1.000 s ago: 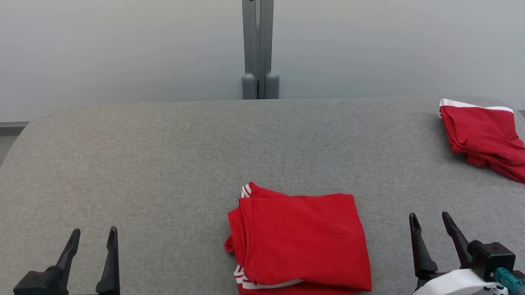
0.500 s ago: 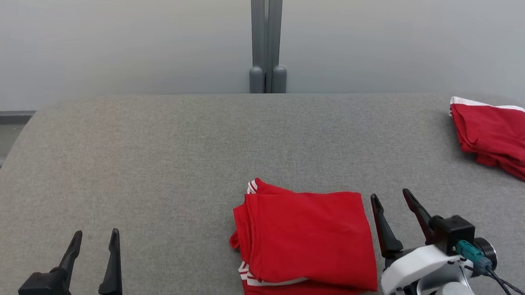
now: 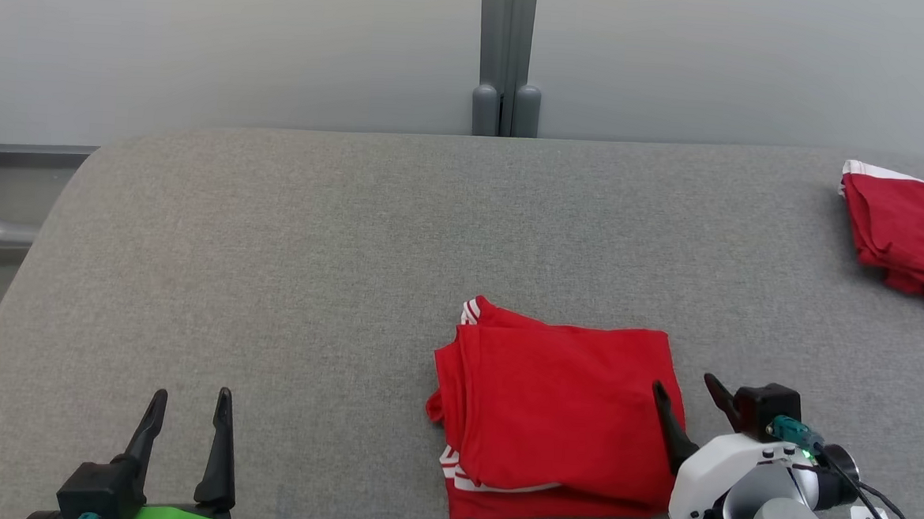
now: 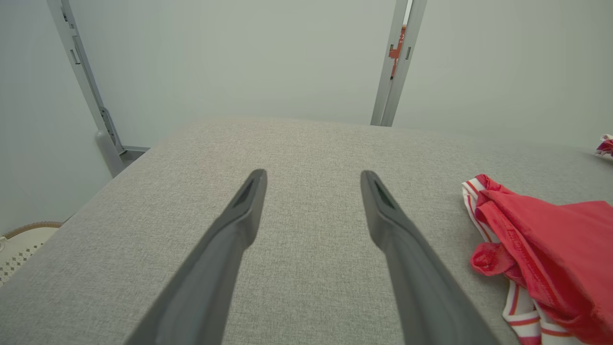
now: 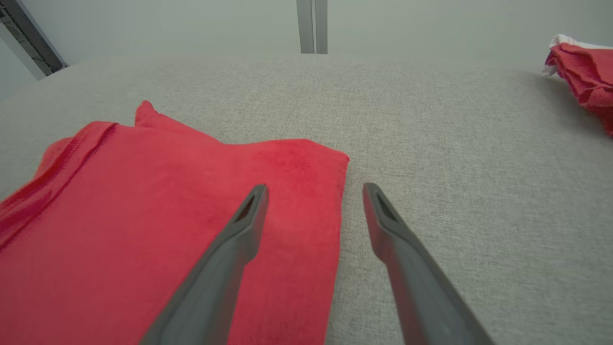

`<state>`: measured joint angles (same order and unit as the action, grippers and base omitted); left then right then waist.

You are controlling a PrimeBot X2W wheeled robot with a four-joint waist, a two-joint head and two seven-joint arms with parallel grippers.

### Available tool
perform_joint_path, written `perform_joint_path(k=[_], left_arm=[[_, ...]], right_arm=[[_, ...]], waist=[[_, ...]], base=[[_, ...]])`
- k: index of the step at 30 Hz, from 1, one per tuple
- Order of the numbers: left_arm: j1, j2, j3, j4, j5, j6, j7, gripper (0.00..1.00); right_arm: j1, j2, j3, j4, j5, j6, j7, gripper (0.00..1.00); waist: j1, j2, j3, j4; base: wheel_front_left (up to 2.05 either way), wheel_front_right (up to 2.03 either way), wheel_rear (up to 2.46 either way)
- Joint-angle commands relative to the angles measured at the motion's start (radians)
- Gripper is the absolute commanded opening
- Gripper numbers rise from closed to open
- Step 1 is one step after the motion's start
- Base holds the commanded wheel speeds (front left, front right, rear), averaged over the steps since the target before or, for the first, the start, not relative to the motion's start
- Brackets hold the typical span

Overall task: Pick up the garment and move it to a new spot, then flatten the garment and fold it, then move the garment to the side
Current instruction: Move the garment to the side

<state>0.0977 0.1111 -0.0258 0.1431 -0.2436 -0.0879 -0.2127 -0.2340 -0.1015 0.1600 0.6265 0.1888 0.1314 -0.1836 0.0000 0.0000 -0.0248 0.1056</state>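
The garment point(image 3: 553, 414) is red with white stripes and lies folded on the grey padded table point(image 3: 312, 244), near the front and a little right of centre. My right gripper point(image 3: 683, 382) is open at the garment's right edge. In the right wrist view, one finger of the right gripper point(image 5: 314, 188) is over the red cloth point(image 5: 167, 215) and the other is over bare table, with nothing gripped. My left gripper point(image 3: 192, 393) stands open at the front left, well clear of the garment. The left wrist view shows the left gripper point(image 4: 313, 174) over bare table, with the garment point(image 4: 550, 239) to its right.
A second red folded garment point(image 3: 914, 228) lies at the table's far right edge, also seen in the right wrist view point(image 5: 586, 72). A grey post point(image 3: 507, 56) stands behind the table against a pale wall. A pale basket point(image 4: 24, 244) sits beyond the left edge.
My right gripper has moved left to the garment's right edge, one finger now over the cloth. The camera has shifted; the left gripper and both garments have kept their places.
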Motion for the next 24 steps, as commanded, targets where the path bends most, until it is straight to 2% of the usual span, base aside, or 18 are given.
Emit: perform_joint_path(k=[1,13,14,15,16,24], left_arm=[[-0.021,0.001,-0.001,0.007,0.006,0.003,-0.005,1.00],[-0.080,-0.006,-0.026,0.043,0.006,0.003,-0.026,1.00],[-0.084,-0.006,-0.027,0.047,0.006,0.002,-0.027,1.00],[-0.087,-0.007,-0.028,0.052,0.005,0.003,-0.029,1.00],[-0.091,-0.008,-0.028,0.057,0.005,0.004,-0.031,1.00],[-0.102,-0.015,-0.028,0.075,-0.001,0.012,-0.044,1.00]], right_arm=[[-0.017,0.003,-0.004,0.038,0.002,-0.002,-0.008,1.00],[-0.125,0.031,0.027,0.343,0.040,-0.002,-0.039,1.00],[-0.129,0.034,0.029,0.362,0.051,-0.002,-0.039,0.92],[-0.130,0.040,0.036,0.382,0.067,-0.002,-0.037,0.56],[-0.129,0.045,0.046,0.400,0.084,-0.001,-0.034,0.00],[-0.210,0.035,0.118,0.402,0.128,-0.002,-0.062,0.00]], waist=[[0.0000,0.0000,0.014,0.012],[0.0000,0.0000,0.091,0.042],[0.0000,0.0000,0.093,0.045],[0.0000,0.0000,0.094,0.047],[0.0000,0.0000,0.095,0.049],[0.0000,0.0000,0.111,0.045]], base=[[0.00,0.00,0.00],[0.00,0.00,0.00],[0.00,0.00,0.00],[0.00,0.00,0.00],[0.00,0.00,0.00],[0.00,0.00,0.00]])
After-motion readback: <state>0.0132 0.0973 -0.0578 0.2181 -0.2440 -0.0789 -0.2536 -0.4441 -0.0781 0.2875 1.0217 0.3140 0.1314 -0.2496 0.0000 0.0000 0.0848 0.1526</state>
